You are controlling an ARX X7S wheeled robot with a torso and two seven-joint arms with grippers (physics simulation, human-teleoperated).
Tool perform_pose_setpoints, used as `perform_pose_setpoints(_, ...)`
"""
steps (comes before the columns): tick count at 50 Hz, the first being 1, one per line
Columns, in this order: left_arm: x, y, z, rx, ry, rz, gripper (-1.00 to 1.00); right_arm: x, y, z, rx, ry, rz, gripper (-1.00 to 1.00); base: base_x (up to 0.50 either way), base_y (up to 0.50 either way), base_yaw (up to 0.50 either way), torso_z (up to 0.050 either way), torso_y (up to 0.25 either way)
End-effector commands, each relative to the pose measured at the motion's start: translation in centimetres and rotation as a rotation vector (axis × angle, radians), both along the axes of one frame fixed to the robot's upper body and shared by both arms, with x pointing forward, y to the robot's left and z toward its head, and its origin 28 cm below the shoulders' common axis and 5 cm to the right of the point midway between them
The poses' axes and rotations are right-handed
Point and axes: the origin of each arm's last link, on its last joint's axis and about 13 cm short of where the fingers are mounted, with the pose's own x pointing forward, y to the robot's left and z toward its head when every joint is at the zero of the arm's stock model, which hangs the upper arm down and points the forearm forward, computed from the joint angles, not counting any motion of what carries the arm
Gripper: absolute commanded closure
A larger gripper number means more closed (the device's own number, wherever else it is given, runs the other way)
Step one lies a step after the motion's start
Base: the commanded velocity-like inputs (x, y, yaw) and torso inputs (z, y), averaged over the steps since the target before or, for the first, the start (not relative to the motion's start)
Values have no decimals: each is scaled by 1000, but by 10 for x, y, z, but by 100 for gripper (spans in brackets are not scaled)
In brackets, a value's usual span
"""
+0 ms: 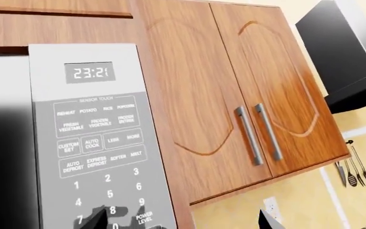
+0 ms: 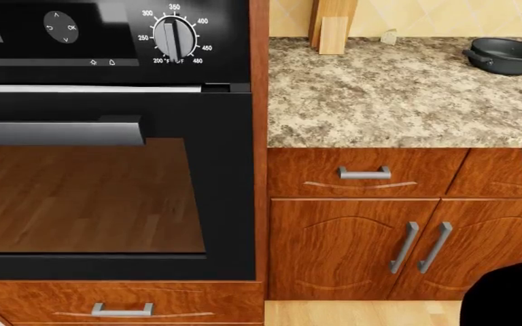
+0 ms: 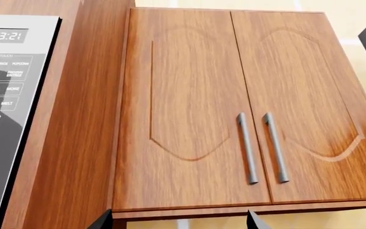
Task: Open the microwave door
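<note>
The microwave (image 1: 100, 143) is a grey built-in unit; its keypad panel reads 23:21. The microwave door (image 1: 5, 143), dark glass in a grey frame, lies beside the panel and looks shut. My left gripper (image 1: 183, 222) is open: one fingertip (image 1: 97, 217) overlaps the keypad near the 8 key, the other sits over the yellow wall. In the right wrist view only the panel's edge (image 3: 5, 109) shows. My right gripper (image 3: 177, 222) is open under the wall cabinet, with nothing between its fingers. The head view shows neither the microwave nor the jaws.
A two-door wooden wall cabinet (image 1: 234, 95) with paired bar handles (image 3: 262, 148) is beside the microwave. A black range hood (image 1: 345, 52) and hanging utensils (image 1: 351, 167) are beyond. Below are a black oven (image 2: 107, 170), a granite counter (image 2: 397, 95), a black pan (image 2: 506, 54) and wooden boards (image 2: 334, 27).
</note>
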Motion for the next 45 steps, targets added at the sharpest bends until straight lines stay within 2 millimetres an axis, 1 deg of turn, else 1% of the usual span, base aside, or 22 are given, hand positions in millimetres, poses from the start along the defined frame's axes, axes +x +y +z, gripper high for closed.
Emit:
perform_pose_setpoints(1, 24, 4, 6, 4, 38, 52, -100, 0, 0, -1, 1, 1, 0, -100, 0, 0, 0, 0, 0)
perform_pose_setpoints(8, 41, 6, 14, 11, 53, 89, -100, 0, 0, -1, 0, 1, 1, -100, 0, 0, 0, 0, 0)
perform_pose_setpoints(15, 54, 9, 22, 13, 55, 120, -100, 0, 0, -1, 1, 1, 0, -100, 0, 0, 0, 0, 0)
perform_pose_setpoints(21, 68, 15, 29, -2, 64, 166, -100, 0, -1, -1, 2, 0, 0, -100, 0, 0, 0, 0, 0)
perform_pose_setpoints(25, 75, 19, 31, -3, 67, 189, -100, 0, 0, 0, 2, 0, 1, -100, 0, 0, 0, 0, 0)
perform_pose_setpoints(36, 86, 31, 39, -16, 65, 252, -100, 1, 1, 1, 0, -2, 6, -100, 0, 0, 0, 0, 0)
perform_pose_setpoints(45, 81, 48, 41, -65, 60, 294, -100, 1, 1, 2, 0, -3, 7, -100, 0, 0, 0, 0, 0)
